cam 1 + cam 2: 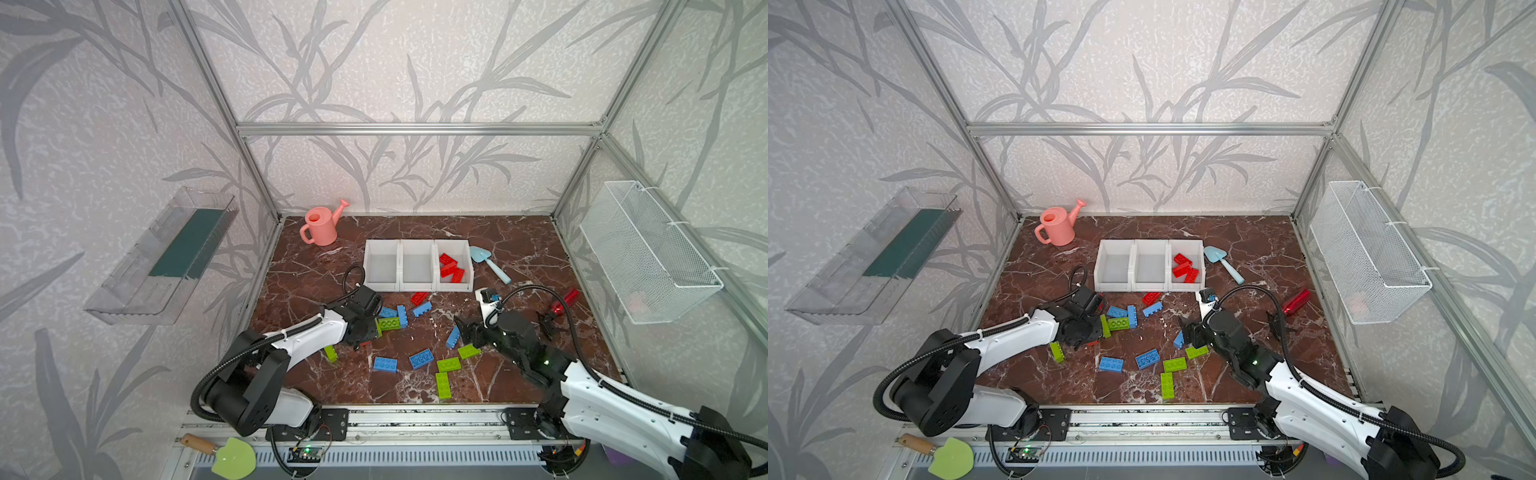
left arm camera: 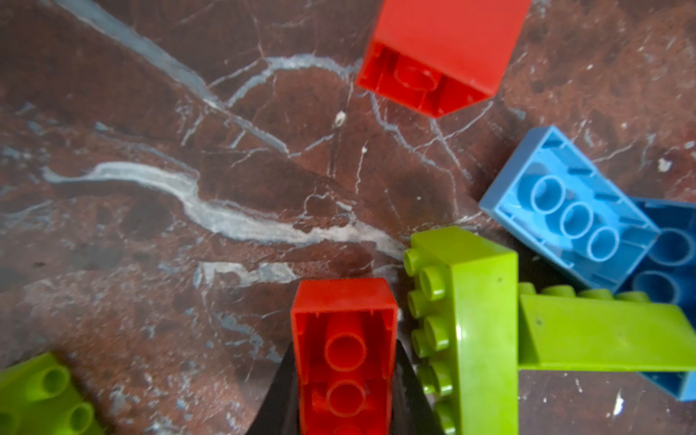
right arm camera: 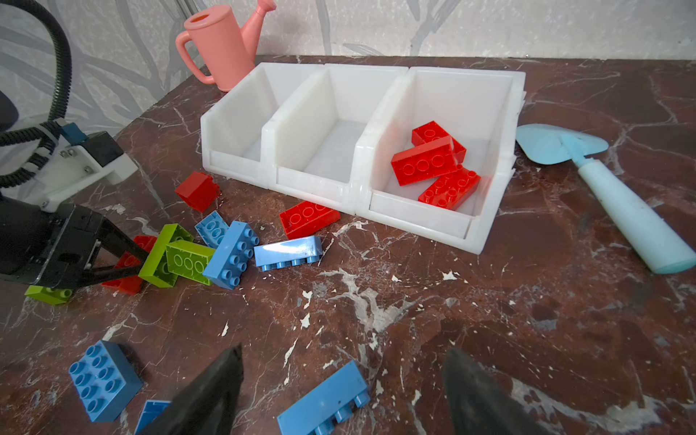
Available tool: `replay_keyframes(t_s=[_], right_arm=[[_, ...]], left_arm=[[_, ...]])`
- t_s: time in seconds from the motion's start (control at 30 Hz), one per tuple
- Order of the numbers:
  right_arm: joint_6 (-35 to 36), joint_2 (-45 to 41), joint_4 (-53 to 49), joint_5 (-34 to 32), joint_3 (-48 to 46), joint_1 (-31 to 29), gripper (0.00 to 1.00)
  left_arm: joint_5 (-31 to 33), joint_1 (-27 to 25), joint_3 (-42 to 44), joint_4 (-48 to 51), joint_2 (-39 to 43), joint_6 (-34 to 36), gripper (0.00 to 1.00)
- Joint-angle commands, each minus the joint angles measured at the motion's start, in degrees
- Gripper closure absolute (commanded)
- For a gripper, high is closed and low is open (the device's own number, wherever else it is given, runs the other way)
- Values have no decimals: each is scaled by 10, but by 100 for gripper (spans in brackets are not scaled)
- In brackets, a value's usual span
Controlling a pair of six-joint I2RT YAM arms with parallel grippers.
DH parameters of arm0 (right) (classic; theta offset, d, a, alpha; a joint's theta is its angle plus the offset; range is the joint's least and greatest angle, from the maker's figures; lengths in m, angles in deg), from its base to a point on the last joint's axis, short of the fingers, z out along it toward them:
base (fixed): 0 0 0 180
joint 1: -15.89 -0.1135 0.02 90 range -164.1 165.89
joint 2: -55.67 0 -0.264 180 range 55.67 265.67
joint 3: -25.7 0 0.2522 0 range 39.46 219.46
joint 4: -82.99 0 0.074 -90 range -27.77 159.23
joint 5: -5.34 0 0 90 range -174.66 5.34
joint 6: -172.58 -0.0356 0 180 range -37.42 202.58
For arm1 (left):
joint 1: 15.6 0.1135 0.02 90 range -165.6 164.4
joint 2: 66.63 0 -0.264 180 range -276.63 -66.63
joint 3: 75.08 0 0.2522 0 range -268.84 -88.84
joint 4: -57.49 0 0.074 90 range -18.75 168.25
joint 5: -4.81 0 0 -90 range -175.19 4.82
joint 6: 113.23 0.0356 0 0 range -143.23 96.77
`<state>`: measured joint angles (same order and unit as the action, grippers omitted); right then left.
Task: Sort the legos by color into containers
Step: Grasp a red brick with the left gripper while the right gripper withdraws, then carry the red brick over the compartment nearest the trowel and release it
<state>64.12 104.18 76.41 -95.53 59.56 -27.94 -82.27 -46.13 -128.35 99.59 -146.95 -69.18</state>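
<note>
My left gripper (image 2: 344, 348) is shut on a red lego (image 2: 344, 376), gripped by its long sides, low over the marble floor beside a lime green lego (image 2: 478, 324) and blue ones (image 2: 568, 211). In both top views this gripper (image 1: 365, 336) (image 1: 1081, 332) sits left of the pile. My right gripper (image 3: 344, 352) is open above a blue lego (image 3: 324, 399) lying on its side. The containers (image 1: 417, 286) stand at the back middle. Their right bin holds three red legos (image 3: 433, 162); the other two show nothing inside. More red, blue and green legos (image 1: 421, 359) lie scattered in front.
A pink watering can (image 1: 322, 226) stands at the back left. A light blue trowel (image 1: 490, 264) lies right of the bins, and a shiny red object (image 1: 565, 301) lies further right. A wire basket (image 1: 648, 253) and a clear tray (image 1: 166, 257) hang on the side walls.
</note>
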Motion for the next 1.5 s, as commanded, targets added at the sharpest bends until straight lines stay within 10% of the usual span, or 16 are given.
replay_keyframes(t_s=[0.0,0.43,1.47], right_arm=[[-15,-5,22,5,-11,-3,16],[-57,14,66,14,-30,-1,14],[-102,-10,78,-5,-60,15,13]], left_arm=[[20,1,-38,48,34,25,87],[-25,-2,-236,88,-2,124,84],[-138,-96,-1034,238,-613,191,83]])
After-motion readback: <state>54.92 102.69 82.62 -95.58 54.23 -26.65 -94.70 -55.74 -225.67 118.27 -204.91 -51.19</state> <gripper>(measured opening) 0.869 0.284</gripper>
